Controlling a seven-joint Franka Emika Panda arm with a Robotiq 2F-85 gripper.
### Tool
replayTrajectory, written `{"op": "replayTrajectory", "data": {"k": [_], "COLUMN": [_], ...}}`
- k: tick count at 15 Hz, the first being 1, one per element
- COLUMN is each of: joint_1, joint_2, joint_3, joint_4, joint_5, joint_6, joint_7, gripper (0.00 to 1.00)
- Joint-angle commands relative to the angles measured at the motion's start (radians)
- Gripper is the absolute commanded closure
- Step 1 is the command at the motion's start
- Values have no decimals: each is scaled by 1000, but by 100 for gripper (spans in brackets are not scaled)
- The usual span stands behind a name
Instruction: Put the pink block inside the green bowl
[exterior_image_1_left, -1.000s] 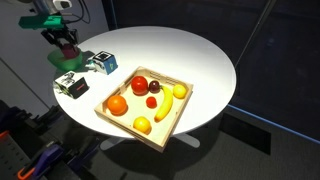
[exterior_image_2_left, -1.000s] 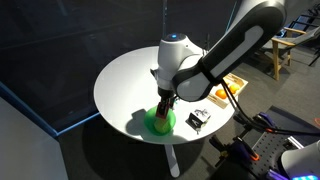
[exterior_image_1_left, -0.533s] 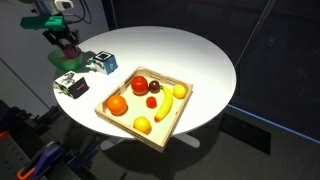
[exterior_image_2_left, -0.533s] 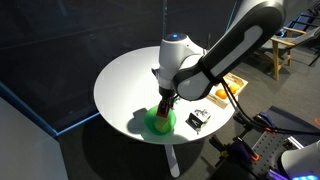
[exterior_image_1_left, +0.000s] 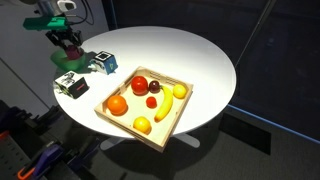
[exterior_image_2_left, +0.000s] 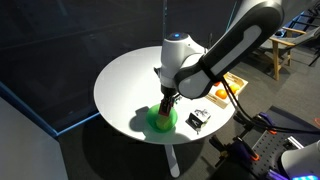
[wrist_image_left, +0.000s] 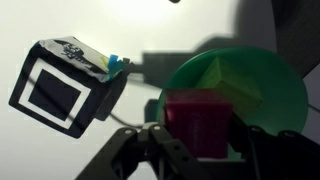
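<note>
In both exterior views your end effector (exterior_image_1_left: 68, 45) (exterior_image_2_left: 165, 103) hangs just above the green bowl (exterior_image_1_left: 68, 60) (exterior_image_2_left: 160, 121). Wrist view: it grips the pink block (wrist_image_left: 198, 122) close to the bowl's near rim; release here and the block could clip the rim and bounce onto the counter (wrist_image_left: 150, 30).

Magenta pink block (wrist_image_left: 200, 122) just over the hollow of the round green bowl (wrist_image_left: 285, 90).
</note>
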Motion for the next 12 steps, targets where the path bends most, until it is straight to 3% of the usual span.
{"op": "replayTrajectory", "data": {"k": [1, 12], "joint_1": [-14, -48], "joint_2": [-30, -56], "joint_3": [-3, -6], "joint_4": [-29, -75], "joint_5": [-27, -8], "joint_6": [11, 18], "joint_7": [28, 32], "gripper": [70, 70]}}
